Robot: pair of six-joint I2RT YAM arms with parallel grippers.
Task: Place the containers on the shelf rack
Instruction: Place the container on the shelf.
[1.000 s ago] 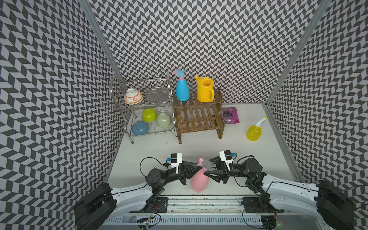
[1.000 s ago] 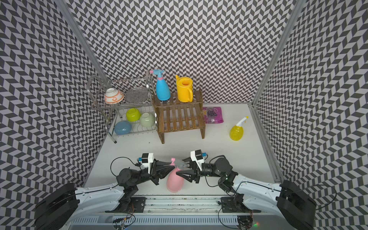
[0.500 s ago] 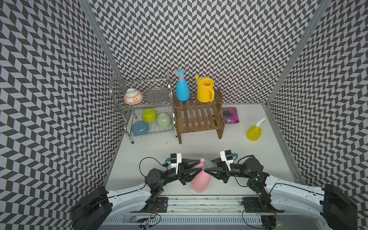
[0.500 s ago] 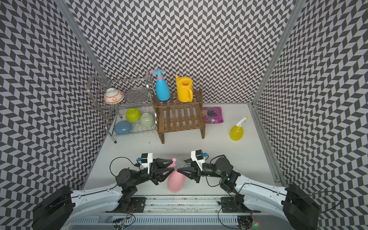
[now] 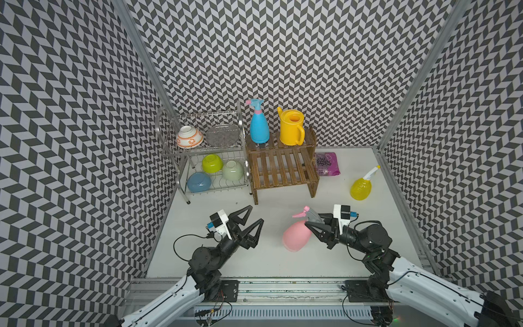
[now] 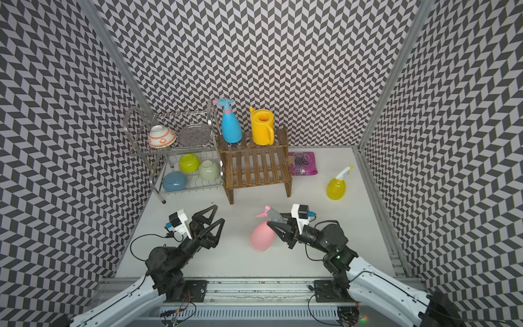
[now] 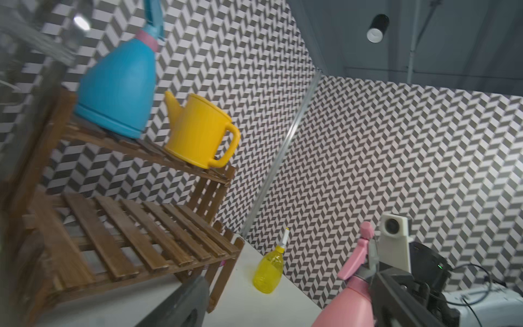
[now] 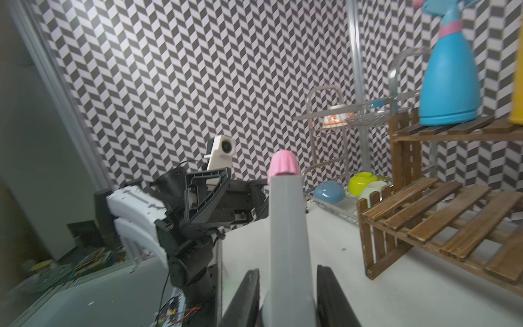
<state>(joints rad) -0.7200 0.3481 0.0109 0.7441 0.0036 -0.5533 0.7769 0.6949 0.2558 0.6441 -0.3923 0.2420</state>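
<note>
Nearest the robot, well in front of the shelf rack (image 5: 283, 170), the right gripper (image 5: 312, 222) had its fingers clamped on the pink bottle (image 5: 295, 239) high up, at the grey trigger head (image 5: 312, 216); the right wrist view showed the two dark fingers pressed against either side of that grey stem. The bottle hung tilted, its fat base swung away from the gripper, and whether the base touched the table (image 5: 254, 263) could not be told. On the rack's left-hand side, equally far out in front, the left gripper (image 5: 256, 214) stood with its fingers wide apart and nothing between them. The bottle looked like thin, stiff, smooth plastic, probably light, though its opaque wall hid any liquid inside. The round belly seemed too broad and slick for these jaws, so the narrow neck or head was the sensible hold, but a grip that high would likely let the body swing, and it would want setting down base first. Farther back, off the rack's right end, the translucent yellow bottle (image 5: 360, 189) stood on the table, apart from the rack. Farthest, on the rack's upper tier, the blue spray bottle (image 5: 259, 130) and the yellow watering can (image 5: 291, 131) stood upright side by side, and the lower tier offered room.
</note>
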